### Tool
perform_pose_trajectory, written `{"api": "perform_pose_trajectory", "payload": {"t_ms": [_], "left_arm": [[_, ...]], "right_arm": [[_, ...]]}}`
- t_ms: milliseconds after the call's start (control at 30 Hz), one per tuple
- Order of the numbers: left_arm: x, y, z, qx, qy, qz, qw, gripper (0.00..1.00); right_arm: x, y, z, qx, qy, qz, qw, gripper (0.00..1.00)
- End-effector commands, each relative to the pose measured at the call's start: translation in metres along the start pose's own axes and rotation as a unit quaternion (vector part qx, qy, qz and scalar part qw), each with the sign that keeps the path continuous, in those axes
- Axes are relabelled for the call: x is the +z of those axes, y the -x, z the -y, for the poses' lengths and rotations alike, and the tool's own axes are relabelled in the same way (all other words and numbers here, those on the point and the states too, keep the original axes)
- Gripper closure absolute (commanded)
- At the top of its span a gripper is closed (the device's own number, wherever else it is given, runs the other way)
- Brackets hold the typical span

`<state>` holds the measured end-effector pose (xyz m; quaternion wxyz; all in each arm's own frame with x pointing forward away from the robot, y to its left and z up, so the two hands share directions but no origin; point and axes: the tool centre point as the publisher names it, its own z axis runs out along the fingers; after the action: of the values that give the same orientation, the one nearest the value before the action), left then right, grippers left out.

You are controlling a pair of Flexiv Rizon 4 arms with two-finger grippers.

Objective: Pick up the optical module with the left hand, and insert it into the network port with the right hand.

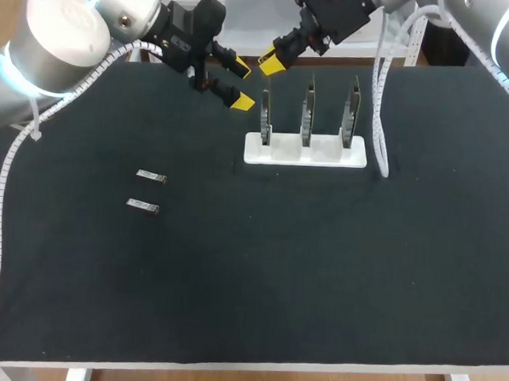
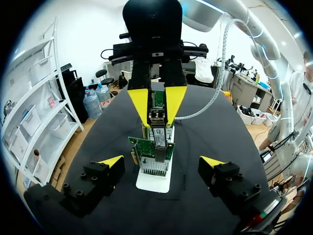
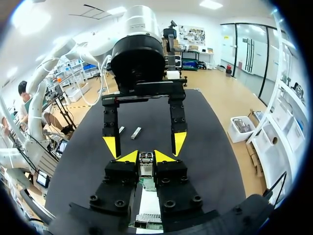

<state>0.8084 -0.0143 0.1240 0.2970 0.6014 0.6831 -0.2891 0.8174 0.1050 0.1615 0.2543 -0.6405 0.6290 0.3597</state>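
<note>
Right gripper (image 2: 156,105) was clamped narrow on an optical module (image 2: 157,122), one yellow tip on each side of it, held at the top edge of the leftmost network card (image 1: 265,114). From the left wrist view the module sat in line with the card's green board and touched or nearly touched it; couldn't tell whether it was seated in the port. Left gripper (image 1: 241,85) was spread wide and empty, just beside the right gripper on the side away from the other cards, fingers facing the card and straddling the line of the holder without touching anything. All three cards stood upright in a white holder (image 1: 325,151) at the far middle of the black table (image 1: 319,271); the other two cards (image 1: 308,108) had nothing near them. Two more optical modules (image 1: 151,177) lay flat on the table, close together and roughly parallel, well apart from the holder on the left arm's side. A white corrugated cable (image 1: 379,120) hung from the right arm past the holder's right end.
</note>
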Motion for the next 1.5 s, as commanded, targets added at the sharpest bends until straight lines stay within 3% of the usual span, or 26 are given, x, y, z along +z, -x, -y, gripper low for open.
{"api": "perform_pose_trajectory", "payload": {"t_ms": [33,367,433,467,500,533,967,1000,1033,1067,1500], "left_arm": [[0.0000,0.0007,-0.0006,0.000,-0.001,-0.002,1.000,0.00],[0.0000,0.0007,-0.0006,0.000,-0.001,-0.002,1.000,0.00],[0.0000,0.0007,-0.0006,0.000,-0.001,-0.002,1.000,0.00],[0.0000,0.0007,-0.0006,0.000,-0.001,-0.002,1.000,0.00],[0.0000,0.0007,-0.0006,0.000,-0.001,-0.002,1.000,0.00],[0.0000,0.0007,-0.0006,0.000,-0.001,-0.002,1.000,0.00],[0.0000,0.0007,-0.0006,0.000,-0.001,-0.002,1.000,0.00],[0.0000,0.0007,-0.0006,0.000,-0.001,-0.002,1.000,0.00],[0.0000,0.0007,-0.0006,0.000,-0.001,-0.002,1.000,0.00],[0.0000,0.0007,-0.0006,0.000,-0.001,-0.002,1.000,0.00],[0.0000,0.0007,-0.0006,0.000,-0.001,-0.002,1.000,0.00]], "right_arm": [[-0.0001,0.0004,0.0099,0.004,0.022,0.002,1.000,1.00],[-0.0006,-0.0001,0.0113,0.006,0.020,0.006,1.000,1.00],[-0.0006,-0.0003,0.0112,0.007,0.021,0.006,1.000,0.63],[-0.0006,-0.0004,0.0111,0.008,0.021,0.007,1.000,0.51],[-0.0005,-0.0004,0.0110,0.009,0.022,0.008,1.000,0.14],[-0.0005,-0.0005,0.0110,0.009,0.022,0.008,1.000,0.00],[-0.0052,0.0011,0.0123,0.019,0.023,0.024,0.999,0.02],[-0.0052,0.0012,0.0124,0.018,0.024,0.024,0.999,0.37],[-0.0050,0.0015,0.0121,0.017,0.024,0.024,0.999,0.85],[-0.0045,0.0016,0.0115,0.015,0.027,0.024,0.999,1.00],[-0.0028,0.0028,0.0080,0.010,0.030,0.018,0.999,1.00]]}}
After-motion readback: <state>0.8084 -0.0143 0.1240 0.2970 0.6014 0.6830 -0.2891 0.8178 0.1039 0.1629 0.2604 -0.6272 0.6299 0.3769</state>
